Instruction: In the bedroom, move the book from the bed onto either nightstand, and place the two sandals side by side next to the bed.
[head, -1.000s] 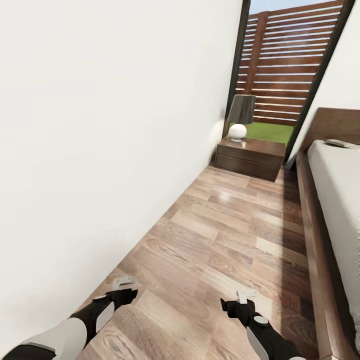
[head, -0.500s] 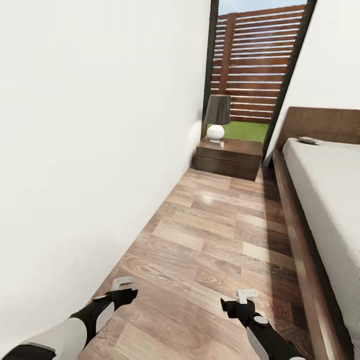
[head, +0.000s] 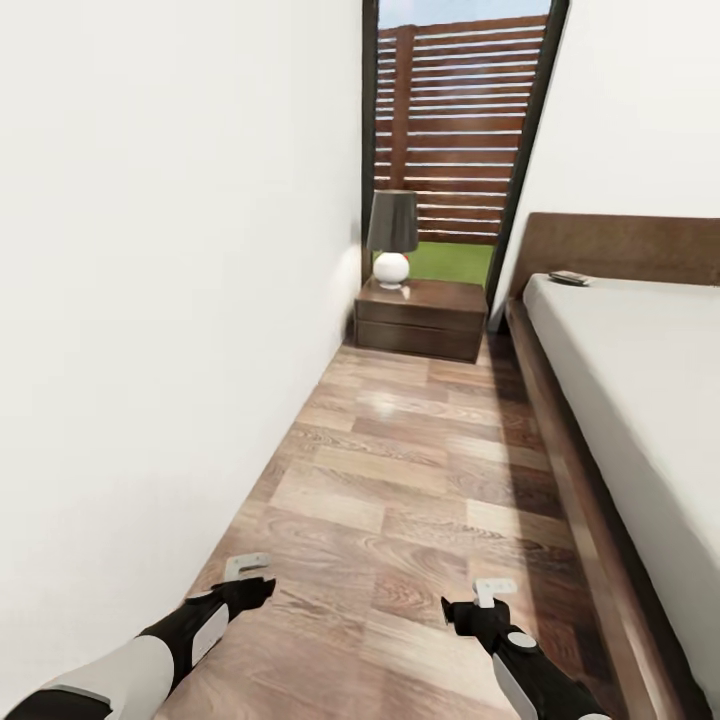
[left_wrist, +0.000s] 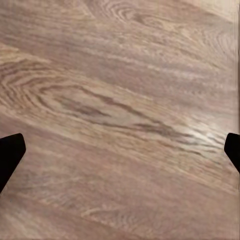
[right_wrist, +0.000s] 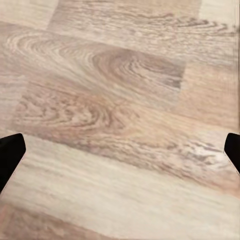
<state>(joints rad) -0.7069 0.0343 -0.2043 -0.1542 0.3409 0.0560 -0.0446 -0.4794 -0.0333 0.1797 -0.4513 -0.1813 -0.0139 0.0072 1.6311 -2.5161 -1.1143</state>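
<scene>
Running ahead of both grippers is the bedroom's wood-plank floor, a narrow strip between the white wall on the left arm's side and the bed on the right arm's side. The bed's off-white mattress lies well ahead and to the right of the right gripper, its dark wooden side rail closest to that arm and its headboard at the far end. Beyond both grippers, at the end of the strip, a tall dark-framed window shows a slatted fence and grass.

Far ahead of the left gripper, the nightstand sits in the corner between the wall and the head of the bed, beneath the window. A lamp with a dark shade and a round white base stands on its top. The book, small and dark, lies flat on the mattress near the headboard, far forward of the right gripper.

Both grippers hang low over the planks, well apart from each other. In each wrist view the two dark fingertips sit at opposite edges with bare floor between them, so both are spread wide and hold nothing.
</scene>
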